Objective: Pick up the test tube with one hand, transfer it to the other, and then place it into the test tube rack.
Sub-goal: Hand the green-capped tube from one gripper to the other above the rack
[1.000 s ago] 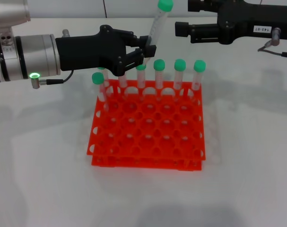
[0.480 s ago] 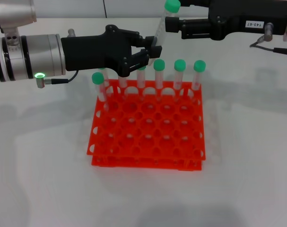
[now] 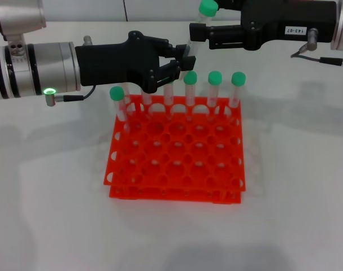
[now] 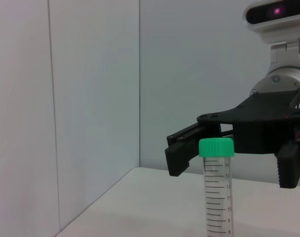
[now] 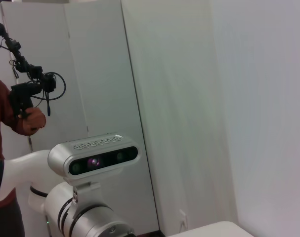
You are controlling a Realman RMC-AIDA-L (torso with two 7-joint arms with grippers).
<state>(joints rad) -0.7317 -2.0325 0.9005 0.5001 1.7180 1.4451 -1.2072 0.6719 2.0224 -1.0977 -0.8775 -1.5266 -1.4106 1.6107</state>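
Left gripper pinches the tube low down, above the rack. Right gripper has its fingers spread around the tube near its cap; touching is unclear.

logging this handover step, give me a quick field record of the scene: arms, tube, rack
left gripper: shut on the test tube, above the rack's back row
test tube: green cap up, tilted, held low on its body, clear of the rack
right gripper: at the tube's upper part just under the cap, jaws open either side of it
rack: orange-red, on the table
other tubes: green-capped, standing in the back row and the left corner
stage: handover under way, tube not yet racked
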